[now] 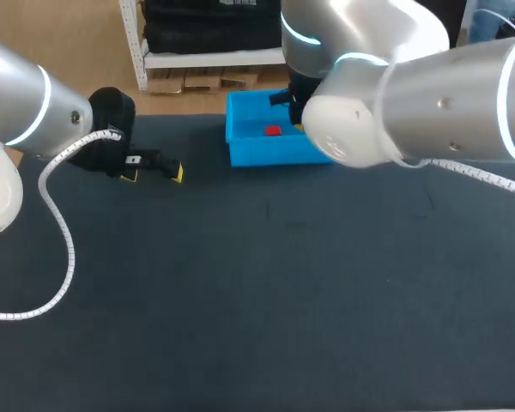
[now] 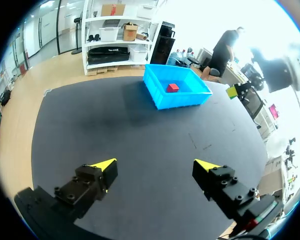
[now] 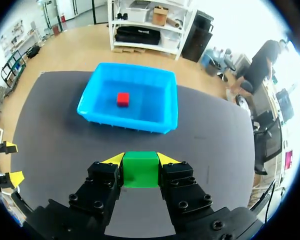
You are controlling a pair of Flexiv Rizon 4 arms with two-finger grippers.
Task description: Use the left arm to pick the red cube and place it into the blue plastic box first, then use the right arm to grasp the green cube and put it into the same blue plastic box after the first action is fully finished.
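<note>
On my head view the dark blue-grey matte table top (image 1: 266,300) fills most of the frame, with a light brown wooden floor (image 1: 60,43) beyond its far edge in the upper left. A white metal shelving unit (image 1: 139,51) stands on that floor at the top centre, holding a black fabric bag (image 1: 210,21) above flat brown cardboard boxes (image 1: 197,80).

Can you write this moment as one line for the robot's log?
red cube: in blue box | left gripper: open, empty | right gripper: shut on green cube, box ahead
</note>
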